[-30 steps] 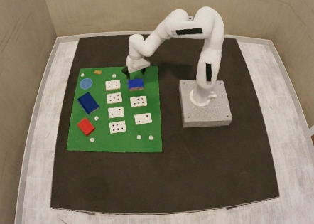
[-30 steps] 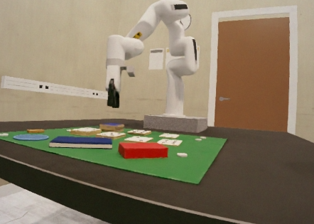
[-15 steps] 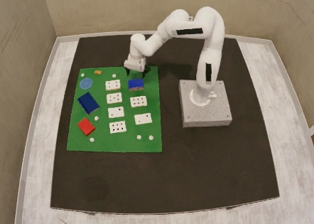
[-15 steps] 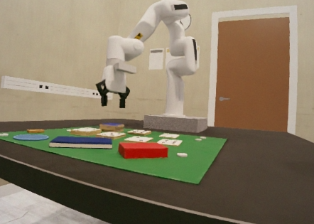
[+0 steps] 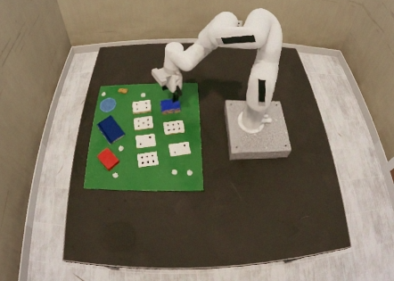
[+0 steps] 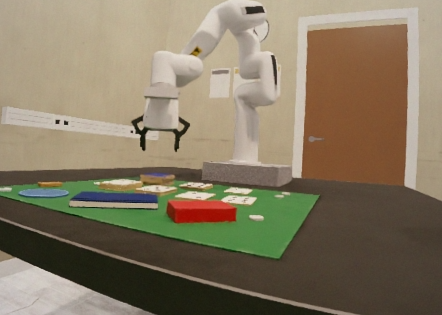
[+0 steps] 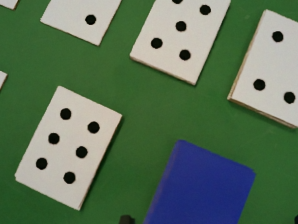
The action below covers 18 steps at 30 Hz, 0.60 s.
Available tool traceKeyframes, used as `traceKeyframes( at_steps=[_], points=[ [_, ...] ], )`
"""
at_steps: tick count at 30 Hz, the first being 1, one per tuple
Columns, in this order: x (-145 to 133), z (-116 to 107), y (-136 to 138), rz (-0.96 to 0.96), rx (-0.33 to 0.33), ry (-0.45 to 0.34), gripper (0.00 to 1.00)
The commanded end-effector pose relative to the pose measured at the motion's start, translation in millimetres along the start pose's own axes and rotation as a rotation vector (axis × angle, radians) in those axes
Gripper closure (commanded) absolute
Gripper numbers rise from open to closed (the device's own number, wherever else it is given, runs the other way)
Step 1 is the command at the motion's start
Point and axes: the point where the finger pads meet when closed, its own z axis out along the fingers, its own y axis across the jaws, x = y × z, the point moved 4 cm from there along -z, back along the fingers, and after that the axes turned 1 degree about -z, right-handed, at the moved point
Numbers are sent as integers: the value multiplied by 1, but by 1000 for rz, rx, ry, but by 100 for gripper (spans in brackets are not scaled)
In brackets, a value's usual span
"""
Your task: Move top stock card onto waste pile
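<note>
The face-down stock [image 5: 170,105] [image 6: 158,177] [image 7: 200,187] is a small stack with a blue top, at the far end of the green mat [image 5: 192,181] [image 6: 280,228] in the column nearest the robot base. My gripper [image 5: 175,92] [image 6: 159,145] is open and empty and hangs well above the stock. Only a fingertip shows at the bottom edge of the wrist view. Beside the stock in the same column lies a face-up six-dot card [image 5: 174,127] [image 7: 67,147]. On its other side lies a thicker face-up pile showing four dots [image 5: 142,106] [image 6: 120,184] [image 7: 267,70].
More face-up cards lie in two columns on the mat, among them a five-dot card [image 5: 143,122] [image 7: 180,37]. A blue book [image 5: 110,128] [image 6: 114,199], a red block [image 5: 108,158] [image 6: 201,210], a blue disc [image 5: 108,104] [image 6: 43,193] and small white chips [image 5: 175,172] lie around them.
</note>
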Motion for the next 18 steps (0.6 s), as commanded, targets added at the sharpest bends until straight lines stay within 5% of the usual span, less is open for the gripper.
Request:
traceKeyframes(
  at_steps=[1,5,6,18],
  points=[
    [4,-1,0,266,-31,-76,0],
    [6,-1,0,398,-44,-112,0],
    [6,-1,0,398,-44,-112,13],
    [5,4,0,399,-44,-113,13]
  ],
)
